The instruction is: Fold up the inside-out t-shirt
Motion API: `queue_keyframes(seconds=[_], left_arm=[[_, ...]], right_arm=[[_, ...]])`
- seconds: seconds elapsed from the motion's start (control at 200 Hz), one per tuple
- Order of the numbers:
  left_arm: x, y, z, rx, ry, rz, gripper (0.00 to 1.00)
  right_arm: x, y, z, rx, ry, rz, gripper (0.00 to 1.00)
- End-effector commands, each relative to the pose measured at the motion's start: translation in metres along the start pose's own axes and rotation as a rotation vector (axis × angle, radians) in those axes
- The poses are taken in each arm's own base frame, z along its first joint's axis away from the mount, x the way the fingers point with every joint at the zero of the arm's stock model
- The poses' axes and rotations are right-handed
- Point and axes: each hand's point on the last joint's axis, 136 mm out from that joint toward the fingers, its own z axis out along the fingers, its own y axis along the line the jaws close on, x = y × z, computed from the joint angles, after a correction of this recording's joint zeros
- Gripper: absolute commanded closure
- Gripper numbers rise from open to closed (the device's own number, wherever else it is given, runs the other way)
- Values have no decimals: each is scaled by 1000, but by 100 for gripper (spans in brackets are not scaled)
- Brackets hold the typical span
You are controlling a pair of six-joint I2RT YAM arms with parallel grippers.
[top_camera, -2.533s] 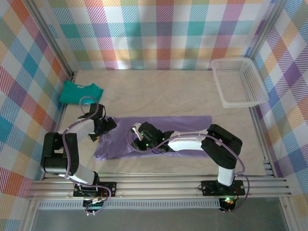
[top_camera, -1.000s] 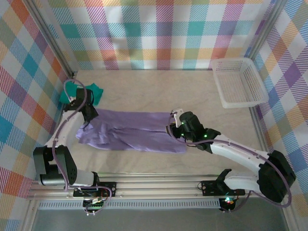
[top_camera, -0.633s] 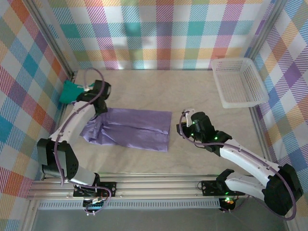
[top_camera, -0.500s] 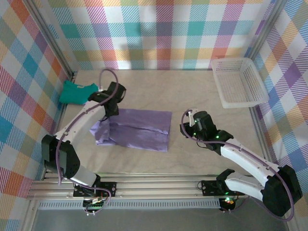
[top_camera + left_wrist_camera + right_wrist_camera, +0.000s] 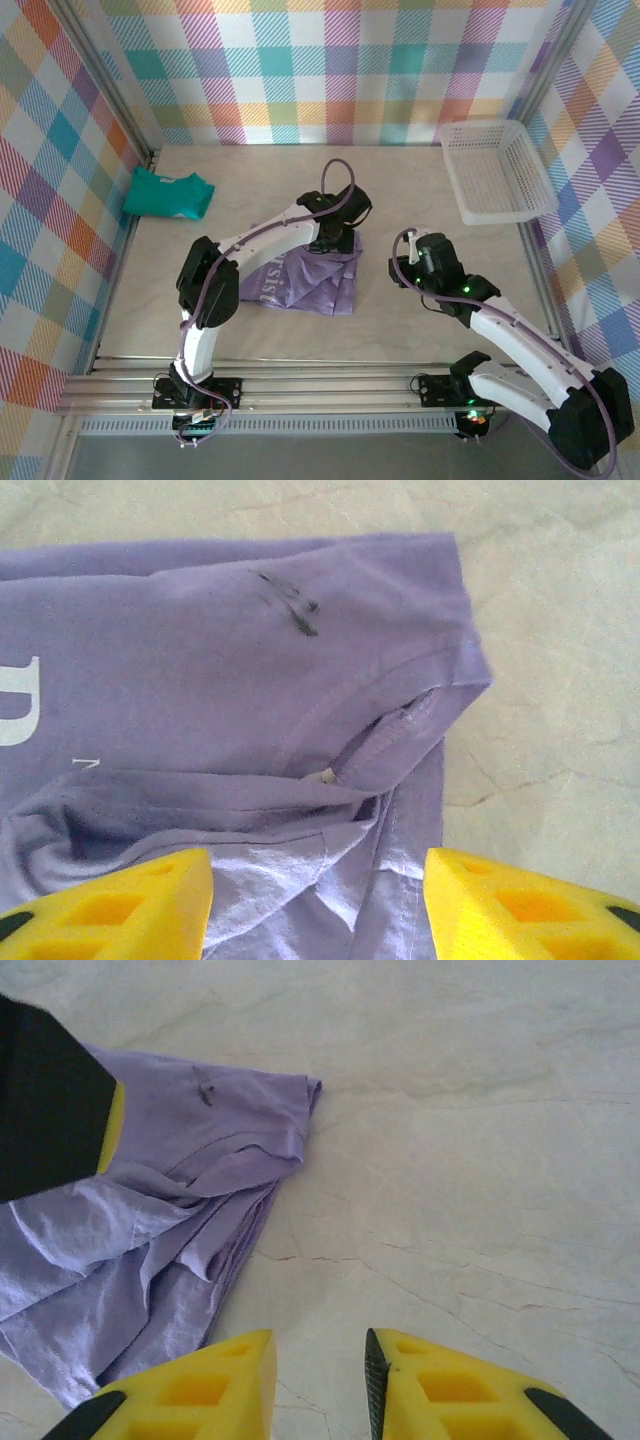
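Observation:
The inside-out t-shirt (image 5: 300,282) lies folded into a compact lavender bundle at the table's middle, white lettering facing up on its left part. My left gripper (image 5: 336,240) hovers over the bundle's far right corner. In the left wrist view its yellow fingers (image 5: 110,905) stand wide apart above the t-shirt (image 5: 230,670), holding nothing, so the left gripper (image 5: 318,910) is open. My right gripper (image 5: 401,268) hovers over bare table just right of the bundle. In the right wrist view it (image 5: 318,1385) is slightly open and empty, with the t-shirt (image 5: 150,1220) off to the left.
A folded teal garment (image 5: 168,195) lies at the far left. A white plastic basket (image 5: 497,170) stands at the back right. The left gripper's dark body (image 5: 45,1100) looms at the upper left of the right wrist view. Checked walls enclose the table.
The left arm swept right across the table, carrying the t-shirt's left end over onto its right part, then its jaws opened and let go. The right arm drew back to the right.

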Motion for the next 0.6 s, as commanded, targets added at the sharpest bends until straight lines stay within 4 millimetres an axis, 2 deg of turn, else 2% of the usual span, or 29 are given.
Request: queue_keyframes(seconds=[0.0,0.095,0.17,0.24,0.33,0.415,0.485,0.595], left_arm=[[-16,8,-51,99,-61,-35,40],[-4,39,-64,168,-92,-93,32],[8,73,-53,202,-102,-172,27],[11,88,-38,271,-99,-229,24],[13,86,-15,301,-66,-209,22],[16,76,9,313,-13,-173,22],[18,59,22,380,21,-169,22],[35,28,20,458,38,-91,23]], right_arm=[[7,-4,1,6,10,52,64],[0,16,14,-88,14,97,58],[-7,32,33,-149,41,123,52],[-13,44,58,-180,85,150,48],[-19,54,88,-190,144,175,45],[-22,58,106,-191,182,185,45],[-21,55,111,-171,197,186,45],[-18,37,105,-119,202,189,44]])
